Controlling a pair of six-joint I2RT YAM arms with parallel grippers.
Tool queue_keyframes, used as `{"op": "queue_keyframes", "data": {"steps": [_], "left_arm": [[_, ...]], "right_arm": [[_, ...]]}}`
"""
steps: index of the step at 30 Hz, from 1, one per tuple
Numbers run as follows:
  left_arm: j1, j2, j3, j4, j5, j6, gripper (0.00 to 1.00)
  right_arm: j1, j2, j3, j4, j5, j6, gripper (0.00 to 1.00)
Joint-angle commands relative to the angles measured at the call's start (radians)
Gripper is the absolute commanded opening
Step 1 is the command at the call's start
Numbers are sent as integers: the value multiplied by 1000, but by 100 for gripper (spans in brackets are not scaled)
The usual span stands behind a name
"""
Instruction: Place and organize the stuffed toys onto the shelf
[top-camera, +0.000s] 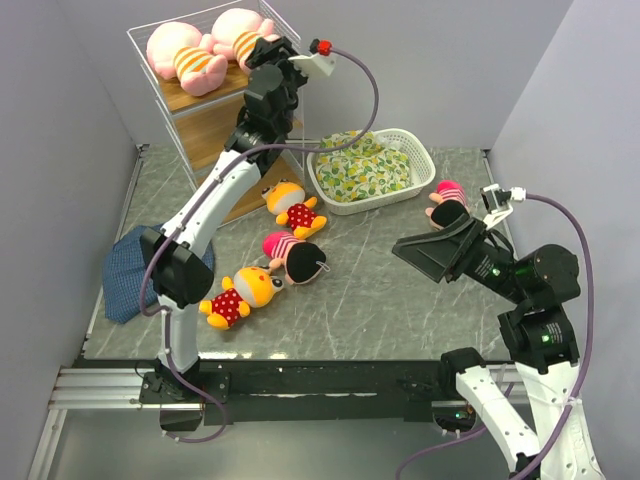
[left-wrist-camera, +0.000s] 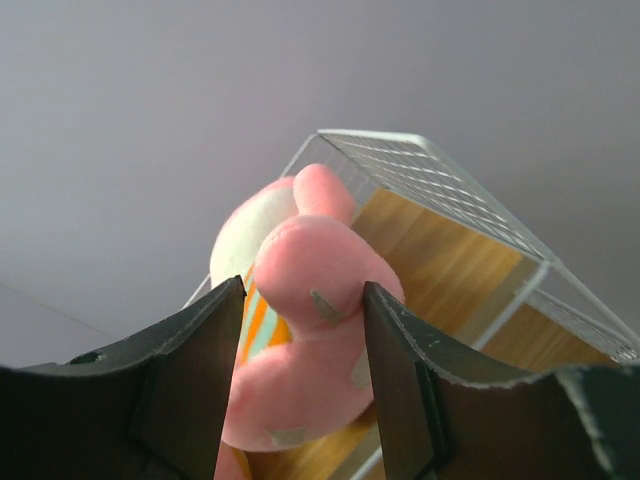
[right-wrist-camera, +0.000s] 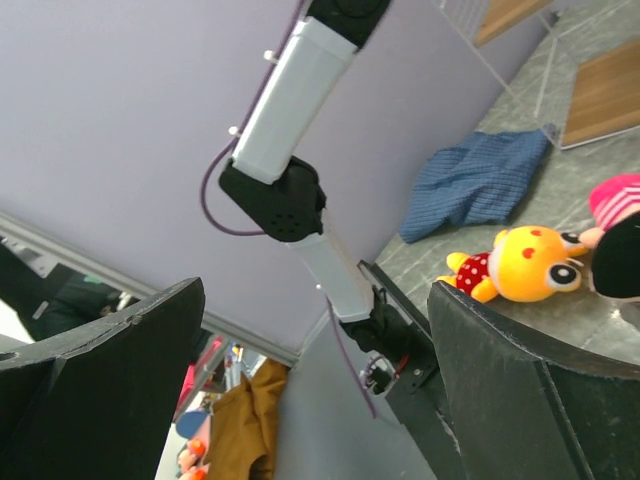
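Two pink pigs lie on the top board of the shelf (top-camera: 215, 130): one at the left (top-camera: 185, 55), one at the right (top-camera: 243, 33). My left gripper (top-camera: 264, 55) reaches up to the right pig. In the left wrist view this gripper (left-wrist-camera: 303, 295) is part open around the pig's pink limb (left-wrist-camera: 310, 255) over the wooden board (left-wrist-camera: 450, 250). On the table lie two orange-yellow animals (top-camera: 295, 208) (top-camera: 240, 293) and two dolls (top-camera: 295, 255) (top-camera: 447, 203). My right gripper (top-camera: 420, 258) is open and empty above the table, next to the right doll; it also shows in the right wrist view (right-wrist-camera: 315, 300).
A white lattice basket (top-camera: 420, 160) with a yellow-green cloth bundle (top-camera: 365, 165) stands right of the shelf. A blue cloth (top-camera: 125, 270) lies at the table's left edge. The right wrist view shows the blue cloth (right-wrist-camera: 475, 180), one orange-yellow animal (right-wrist-camera: 520, 265) and the left arm (right-wrist-camera: 300, 80).
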Motion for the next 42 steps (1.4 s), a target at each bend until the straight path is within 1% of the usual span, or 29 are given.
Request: {"op": "queue_keyframes", "data": {"steps": [1, 6, 8, 9, 10, 13, 16, 19, 21, 23, 27, 28, 29, 31, 32, 33, 34, 35, 36, 37, 38, 39, 40, 41, 42], "left_arm": [[5, -11, 95, 44, 41, -15, 57], [5, -20, 76, 53, 36, 5, 62], [4, -26, 59, 58, 30, 4, 67], [-2, -36, 59, 52, 29, -12, 69], [-7, -43, 60, 43, 35, -22, 73], [-21, -77, 52, 17, 56, -73, 80], [-45, -118, 22, 9, 68, -125, 84], [-84, -174, -53, -11, 67, -164, 87], [-113, -218, -76, -66, 75, -211, 88], [-131, -268, -109, -97, 81, -254, 86], [-140, -365, -133, -206, 140, -476, 81], [-142, -384, -124, -271, 159, -519, 74], [-142, -419, -115, -308, 176, -617, 70], [-140, -463, -119, -409, 226, -723, 60], [-142, -524, -145, -431, 245, -818, 59], [-140, -564, -185, -439, 269, -861, 60], [-140, -606, -299, -439, 318, -897, 64], [-142, -694, -366, -432, 349, -955, 66], [-142, -739, -433, -428, 370, -975, 69], [-142, -779, -560, -428, 389, -999, 72], [-140, -860, -625, -431, 389, -1062, 72], [-142, -900, -689, -431, 386, -1084, 73], [-142, -942, -815, -433, 386, -1104, 74], [-140, -1018, -878, -438, 378, -1145, 74], [-142, -1055, -936, -442, 371, -1161, 74]], "right_arm": [[-6, 32, 45, -33, 32, -62, 100], [-4, 35, 21, -13, 41, -50, 100], [-6, 32, 8, 9, 37, -31, 100], [-6, 30, 2, 19, 32, -24, 100], [-6, 30, 1, 20, 29, -21, 100], [-6, 24, 1, 10, 32, -24, 100], [-6, 12, 2, 3, 24, -31, 100], [-6, 7, 4, -25, 15, -50, 100], [-6, 6, 5, -45, 15, -64, 100], [-6, 4, 1, -45, 11, -62, 100], [-4, -4, -18, -36, 3, -65, 100], [-4, -8, -22, -36, 3, -67, 100], [-6, -19, -39, -34, 10, -70, 100], [-6, -28, -53, -46, 18, -83, 100], [-6, -39, -65, -72, 33, -109, 100], [-6, -42, -70, -86, 47, -125, 100], [-6, -45, -74, -105, 67, -143, 100], [-6, -45, -79, -147, 87, -177, 100], [-6, -45, -79, -172, 149, -192, 100], [-4, -41, -79, -198, 179, -203, 100], [-6, -33, -76, -247, 211, -224, 100], [-6, -27, -76, -267, 257, -232, 99], [-6, -16, -78, -287, 288, -235, 99], [-6, -10, -81, -325, 314, -234, 99], [-6, -5, -87, -341, 339, -228, 99]]}}
